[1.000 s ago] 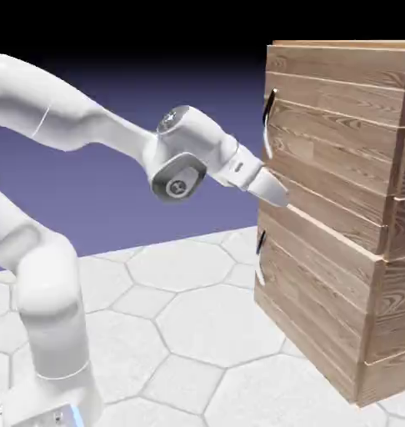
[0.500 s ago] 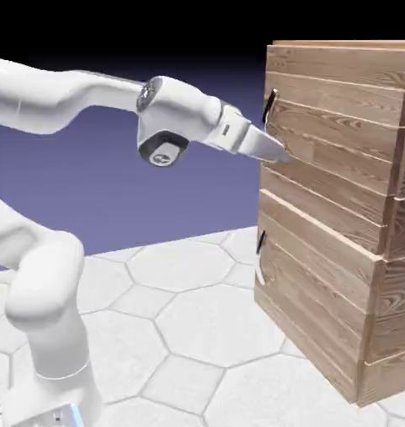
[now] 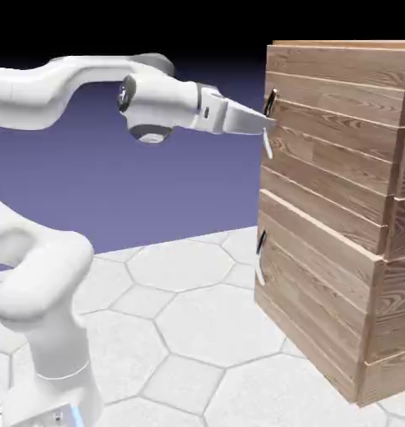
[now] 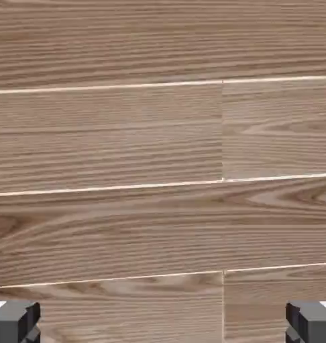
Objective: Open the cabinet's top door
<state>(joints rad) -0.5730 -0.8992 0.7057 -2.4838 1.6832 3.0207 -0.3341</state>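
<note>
The cabinet (image 3: 386,293) stands at the exterior view's right, a tall box of wood planks. Its top door (image 3: 339,154) sits flush with the front and carries a slim curved handle (image 3: 268,143) on its left edge. My gripper (image 3: 267,126) points almost level at that handle, its tip right at the handle's middle; touching or not, I cannot tell. In the hand view only the door's planks (image 4: 159,134) fill the picture and the handle is hidden. The gripper (image 4: 163,326) is open, its grey fingertips (image 4: 15,321) far apart at the bottom corners, nothing between them.
Below the top door is the lower plank door (image 3: 314,300) with its own small handle (image 3: 260,254). The floor (image 3: 181,334) has a white tile pattern. The arm's base (image 3: 47,384) rises at the lower left.
The hand has risen along the cabinet front from the top door's lower edge to the handle's height and levelled out. The jaws have stayed wide. The door has not moved.
</note>
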